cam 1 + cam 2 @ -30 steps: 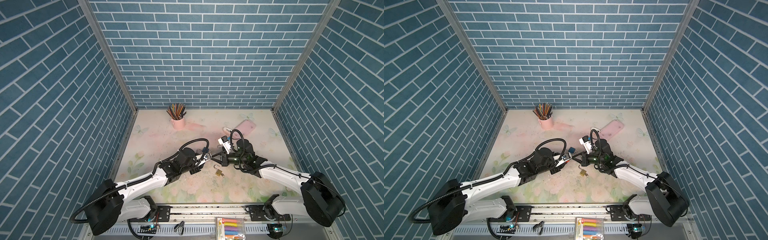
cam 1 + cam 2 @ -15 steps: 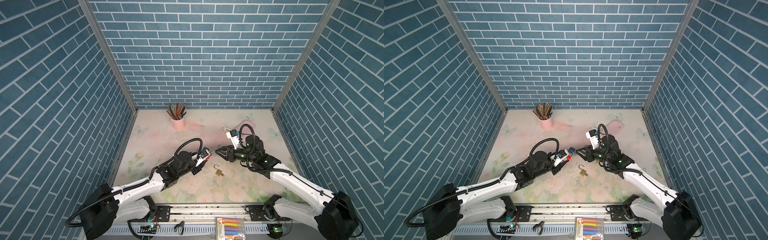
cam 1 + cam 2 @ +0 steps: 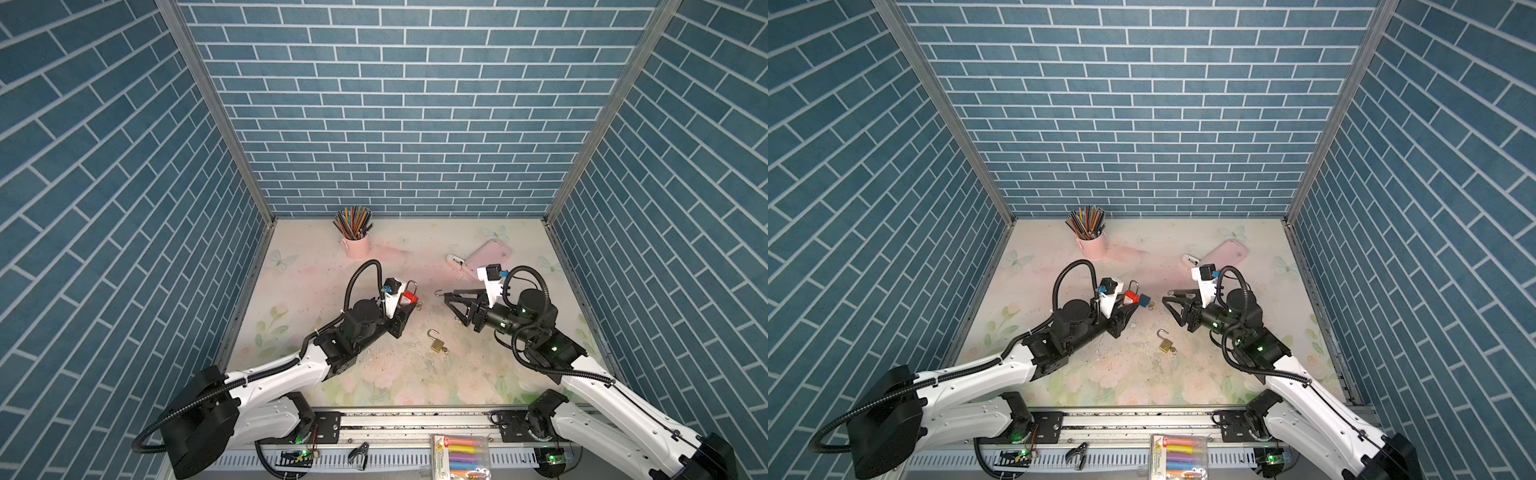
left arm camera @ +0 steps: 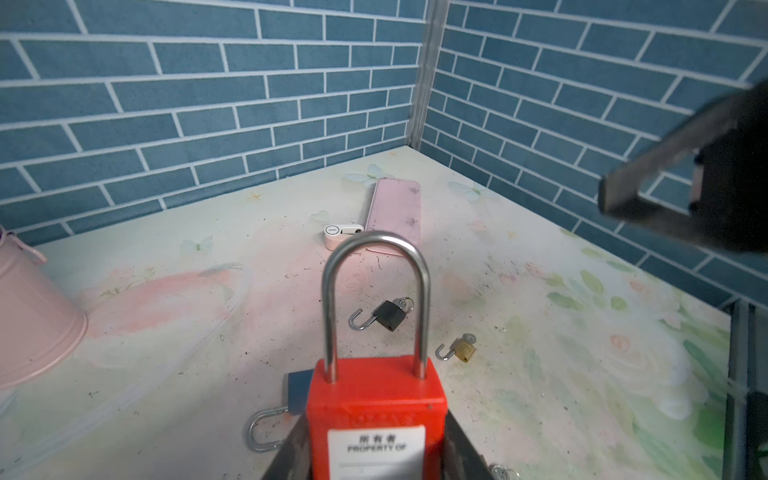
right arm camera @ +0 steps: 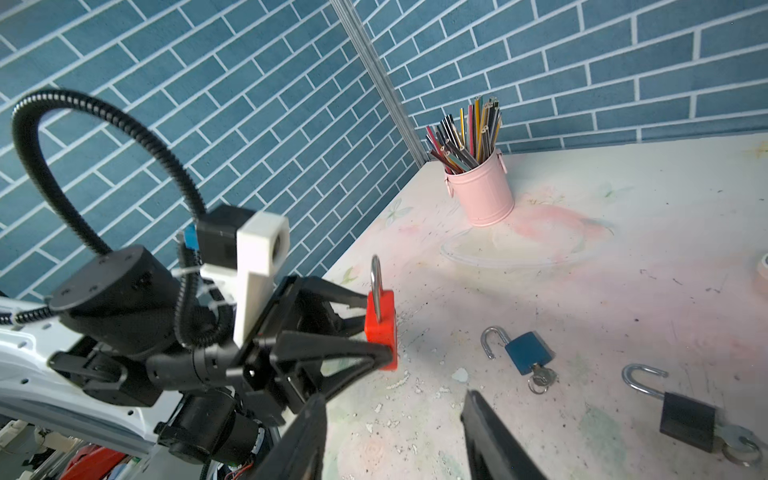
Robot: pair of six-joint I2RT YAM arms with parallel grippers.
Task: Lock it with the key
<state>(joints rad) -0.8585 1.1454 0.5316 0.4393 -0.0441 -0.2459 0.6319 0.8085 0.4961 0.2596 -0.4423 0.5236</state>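
My left gripper [image 4: 376,451] is shut on the body of a red padlock [image 4: 376,399], holding it upright above the table with the steel shackle seated in the body. In both top views the red padlock [image 3: 409,297] [image 3: 1130,296] sits at the left gripper [image 3: 405,309] tips. My right gripper [image 5: 395,409] stands open and empty, a short way to the right of the lock [image 5: 384,316], and shows as the right gripper [image 3: 453,309] in a top view. The key is hidden; the lock's underside is covered by the fingers.
Three open padlocks lie on the floral table: a blue one [image 5: 528,351] with a key, a black one [image 5: 685,419] with a key and a brass one [image 3: 436,344]. A pink pencil bucket [image 3: 356,245] stands at the back. A pink case [image 3: 488,257] lies at the back right.
My right gripper was shut at the red padlock a second ago; it has opened and drawn back to the right. My left gripper has shifted slightly away from the front edge with the padlock.
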